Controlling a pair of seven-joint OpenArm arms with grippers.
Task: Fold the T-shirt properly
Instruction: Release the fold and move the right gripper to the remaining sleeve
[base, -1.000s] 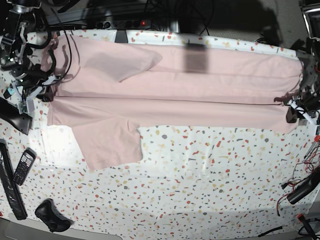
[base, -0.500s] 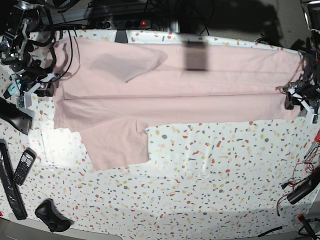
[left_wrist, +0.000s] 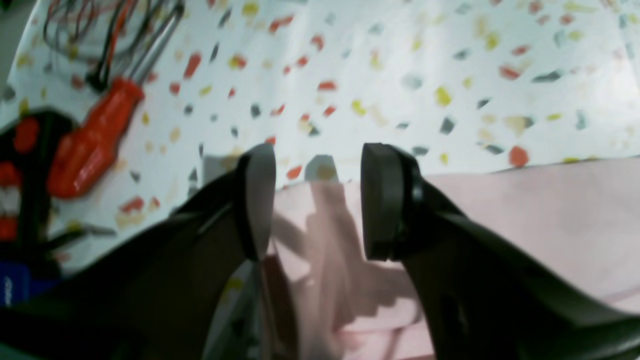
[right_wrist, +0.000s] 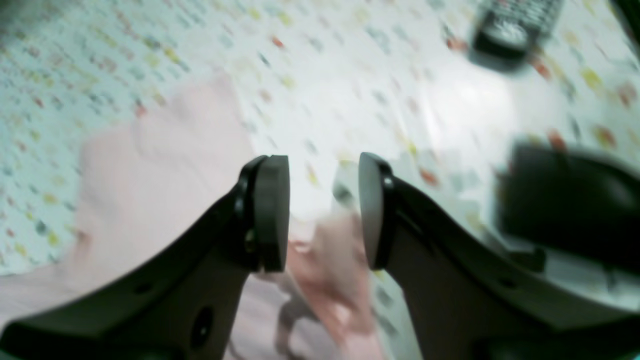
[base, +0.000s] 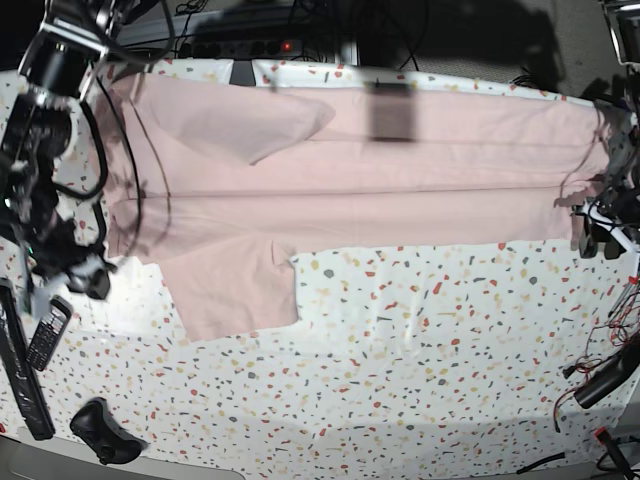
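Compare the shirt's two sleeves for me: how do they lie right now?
The upper sleeve is folded in over the T-shirt body; the lower sleeve sticks out flat onto the speckled table. The upper one looks pointed, the lower one squarish. Both are plain pale pink, at the same end.

Both arms were black, draped with looping black cables. The left tool (left_wrist: 317, 200) and right tool (right_wrist: 322, 212) had matte black fingers with flat pads.

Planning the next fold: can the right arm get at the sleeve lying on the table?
Probably yes: the right tool hangs open at the T-shirt edge, with nothing between it and that sleeve.
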